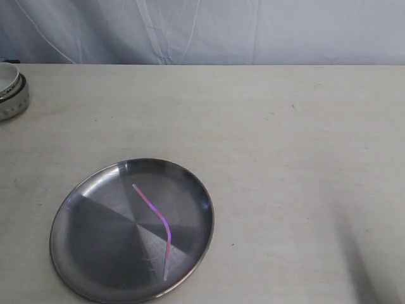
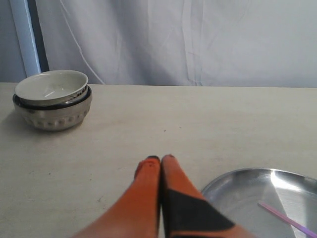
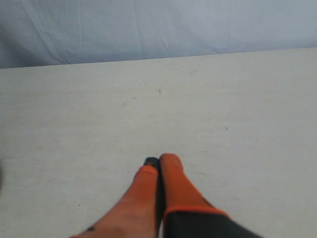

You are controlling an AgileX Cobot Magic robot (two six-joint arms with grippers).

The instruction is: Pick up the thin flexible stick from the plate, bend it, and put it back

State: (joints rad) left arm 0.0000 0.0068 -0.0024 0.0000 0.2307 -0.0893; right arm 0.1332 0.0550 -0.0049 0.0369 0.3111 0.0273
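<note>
So the thin flexible stick (image 1: 158, 215) is lying flat inside the plate (image 1: 95, 221), over on the right half, with a clear kink about mid-length. To me that reads as bent and put back, so the job looks pretty much done. The plate sits on the near left part of the worktop (image 1: 285, 158).

The left tool (image 2: 161, 157) is fully closed with nothing in it and hangs just off the plate's edge, clear of the stick. That makes sense if there's nothing left to grab. The right tool (image 3: 159, 159) is the same, pinched shut and empty, over bare worktop. The white bowl (image 2: 52, 89) is parked well off in the far left corner, out of the way.
</note>
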